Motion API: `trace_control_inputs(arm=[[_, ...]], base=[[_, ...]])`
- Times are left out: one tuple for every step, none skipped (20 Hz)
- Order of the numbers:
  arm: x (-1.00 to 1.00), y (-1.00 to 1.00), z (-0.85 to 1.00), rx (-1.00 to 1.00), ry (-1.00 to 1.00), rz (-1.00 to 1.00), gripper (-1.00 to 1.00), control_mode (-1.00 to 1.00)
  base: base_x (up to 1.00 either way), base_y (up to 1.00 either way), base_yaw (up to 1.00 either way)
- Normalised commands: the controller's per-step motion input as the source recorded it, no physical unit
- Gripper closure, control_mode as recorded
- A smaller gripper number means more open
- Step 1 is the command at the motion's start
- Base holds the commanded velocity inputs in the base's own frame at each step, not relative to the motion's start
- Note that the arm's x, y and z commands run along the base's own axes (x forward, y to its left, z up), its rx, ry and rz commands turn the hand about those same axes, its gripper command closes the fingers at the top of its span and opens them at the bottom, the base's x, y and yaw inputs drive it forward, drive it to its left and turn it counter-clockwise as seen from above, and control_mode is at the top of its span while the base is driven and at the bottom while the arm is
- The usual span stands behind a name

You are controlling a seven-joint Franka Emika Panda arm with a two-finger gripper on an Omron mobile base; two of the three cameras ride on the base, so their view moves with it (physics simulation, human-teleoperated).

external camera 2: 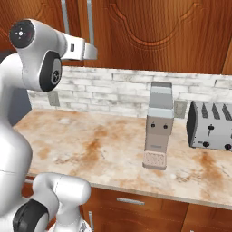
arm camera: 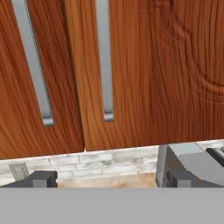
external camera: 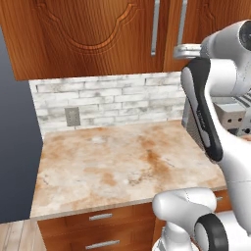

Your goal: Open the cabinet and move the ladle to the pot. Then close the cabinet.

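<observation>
The cabinet [arm camera: 131, 74] fills the hand view from nine to three o'clock, both doors shut so its contents are hidden, its two silver handles [arm camera: 105, 61] hanging side by side. The gripper [arm camera: 107, 179] stands wide and holds nothing, just below the handles. On the surface [external camera 2: 99, 145], a coffee machine [external camera 2: 158, 127] and toaster [external camera 2: 210, 124] sit toward three o'clock.

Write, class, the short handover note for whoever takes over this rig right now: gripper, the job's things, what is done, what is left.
Gripper: open, empty, raised in front of the cabinet, touching nothing.
Cabinet: both doors shut; the two silver bar handles flank the centre seam, straight ahead of the gripper.
Counter: coffee machine and toaster stand below the right door.
Done: the approach to the cabinet, nothing else.
Left: pull a door open, find the ladle, carry it to the pot, then shut the cabinet.
</observation>
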Motion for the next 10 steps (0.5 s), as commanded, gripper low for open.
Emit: trace_control_inputs(arm=[[0.24, -0.04, 0.33, 0.00, 0.00, 0.00, -1.00, -1.00], [0.21, -0.01, 0.31, 0.00, 0.00, 0.00, -1.00, -1.00], [0.30, -0.03, 0.24, 0.00, 0.00, 0.00, -1.00, -1.00], [0.32, -0.02, 0.21, 0.00, 0.00, 0.00, -1.00, -1.00], [0.35, -0.01, 0.14, 0.00, 0.00, 0.00, -1.00, -1.00], [0.38, -0.01, 0.07, 0.00, 0.00, 0.00, -1.00, -1.00], [0.35, -0.01, 0.01, 0.00, 0.00, 0.00, -1.00, -1.00], [0.35, -0.03, 0.01, 0.00, 0.00, 0.00, -1.00, -1.00], [0.31, -0.03, 0.00, 0.00, 0.00, 0.00, -1.00, -1.00], [0.31, -0.07, 0.00, 0.00, 0.00, 0.00, -1.00, -1.00]], base=[[0.00, 0.00, 0.00], [0.00, 0.00, 0.00], [0.00, 0.00, 0.00], [0.00, 0.00, 0.00], [0.00, 0.00, 0.00], [0.00, 0.00, 0.00], [0.00, 0.00, 0.00], [0.00, 0.00, 0.00], [0.00, 0.00, 0.00], [0.00, 0.00, 0.00]])
